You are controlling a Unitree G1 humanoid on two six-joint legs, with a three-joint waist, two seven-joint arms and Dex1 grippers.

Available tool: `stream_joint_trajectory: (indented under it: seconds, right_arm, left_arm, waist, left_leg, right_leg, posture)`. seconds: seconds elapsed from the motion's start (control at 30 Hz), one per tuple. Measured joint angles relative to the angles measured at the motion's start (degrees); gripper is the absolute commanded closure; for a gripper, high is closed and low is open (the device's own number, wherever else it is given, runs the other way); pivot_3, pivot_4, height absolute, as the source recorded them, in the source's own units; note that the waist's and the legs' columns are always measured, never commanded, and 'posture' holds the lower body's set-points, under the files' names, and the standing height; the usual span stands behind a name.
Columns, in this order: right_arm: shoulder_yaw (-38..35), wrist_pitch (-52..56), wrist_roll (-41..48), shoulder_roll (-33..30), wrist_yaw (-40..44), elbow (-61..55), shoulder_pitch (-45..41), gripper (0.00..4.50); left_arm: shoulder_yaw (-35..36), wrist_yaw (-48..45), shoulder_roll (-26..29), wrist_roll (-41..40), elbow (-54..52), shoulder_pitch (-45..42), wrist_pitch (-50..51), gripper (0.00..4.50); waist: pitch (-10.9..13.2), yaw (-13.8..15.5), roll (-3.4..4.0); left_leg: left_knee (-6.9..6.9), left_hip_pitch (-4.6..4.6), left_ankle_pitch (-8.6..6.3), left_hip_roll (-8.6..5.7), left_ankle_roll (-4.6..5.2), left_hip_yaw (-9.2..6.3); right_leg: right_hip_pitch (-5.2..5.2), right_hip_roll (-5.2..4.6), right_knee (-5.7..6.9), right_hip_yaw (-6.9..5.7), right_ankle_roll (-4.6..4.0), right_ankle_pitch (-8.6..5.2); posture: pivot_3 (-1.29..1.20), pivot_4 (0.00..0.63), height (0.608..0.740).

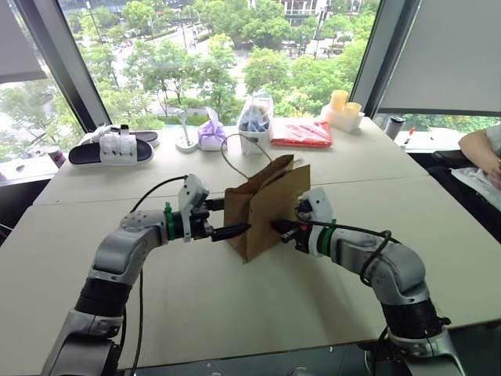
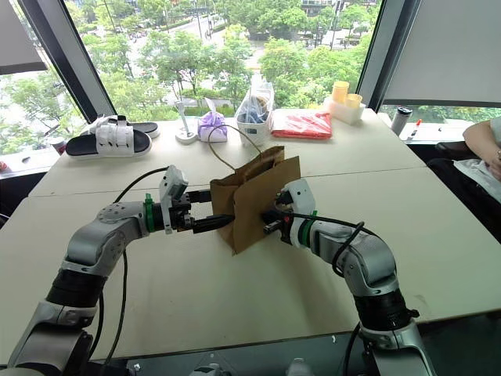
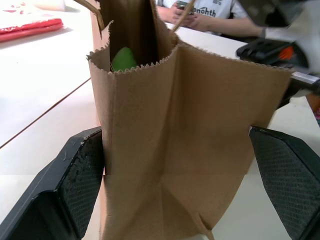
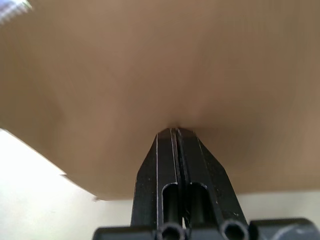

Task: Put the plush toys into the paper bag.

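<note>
Inside the bag (image 3: 190,140) lies a green toy (image 3: 123,58); the orange one's whereabouts are unclear. Left gripper (image 1: 228,219) gapes around the bag, right gripper (image 4: 176,134) presses closed against it.

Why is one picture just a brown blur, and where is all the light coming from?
Right wrist view: the paper bag is pressed so close to the shut right gripper that it goes out of focus. Head views: daylight from the windows makes the table look pale. Left wrist view: sharp, with the green plush toy shaded inside the bag.
</note>
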Motion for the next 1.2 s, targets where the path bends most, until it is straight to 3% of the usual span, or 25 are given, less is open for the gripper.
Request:
stream_joint_trajectory:
  seconds: [0.37,0.8,1.07,1.2]
  right_arm:
    - [0.58,-1.52,-1.60,1.58,0.56,1.65,-1.86,4.46]
    - [-0.76,0.28,-1.46,1.77,-0.02,-0.55,-2.11,4.46]
    - [-3.46,3.43,-0.35,1.29,-1.24,-4.62,-0.09,4.50]
    - [-5.35,4.83,0.63,-1.27,-0.66,-7.19,1.06,4.50]
  left_arm:
    - [-0.79,0.06,0.12,-0.32,-2.27,0.89,1.30,0.00]
    - [-0.84,13.49,-8.21,5.81,1.31,0.48,-2.67,0.00]
    - [1.53,19.24,-12.08,2.40,-3.34,2.42,3.06,3.54]
    - [1.54,19.10,-11.88,1.75,-3.56,2.67,4.53,3.54]
  waist:
    - [0.00,-0.09,0.00]
    - [0.00,0.05,0.00]
    - [0.00,0.05,0.00]
    - [0.00,0.22,0.00]
  left_leg:
    - [0.01,0.01,0.00,0.01,0.00,-0.02]
    - [0.01,0.01,0.00,-0.01,0.00,-0.04]
    - [0.02,0.01,0.00,-0.01,0.00,-0.07]
    - [0.03,0.00,0.00,-0.02,0.00,-0.03]
  right_leg:
    - [0.00,0.02,0.02,0.00,0.00,0.00]
    - [0.01,0.01,0.01,0.00,0.00,0.00]
    - [0.01,0.01,0.02,0.00,0.01,0.01]
    - [0.03,0.01,-0.01,0.00,0.01,0.01]
  posture:
    - [0.00,0.150,0.740]
    - [0.00,0.150,0.740]
    - [0.00,0.150,0.740]
    - [0.00,0.150,0.740]
